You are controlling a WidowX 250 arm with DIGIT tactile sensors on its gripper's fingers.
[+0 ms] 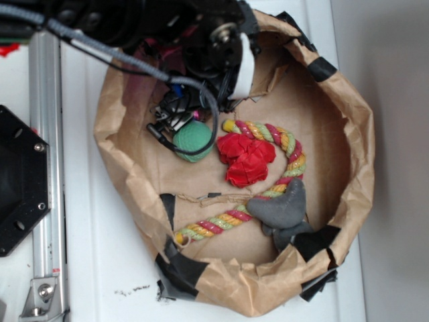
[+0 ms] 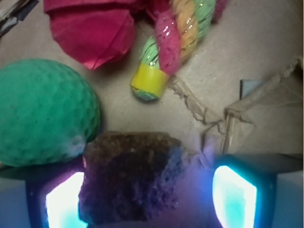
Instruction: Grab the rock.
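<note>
Claw (image 2: 147, 199) spread wide w/ rock (image 2: 130, 178) btwn pads, touching ball (image 2: 45, 111); should close squarely on rock's flanks, w/o nudging ball.

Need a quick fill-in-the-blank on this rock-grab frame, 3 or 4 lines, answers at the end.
1. In the wrist view, the rock sits between the gripper fingers, which glow ____.
2. The ball touching the rock's left side is ____ in colour.
3. The rope toy ends in a ____ cap.
4. All the objects lie inside a rolled-down brown ____ bag.

Missing words: blue; green; yellow; paper
</note>
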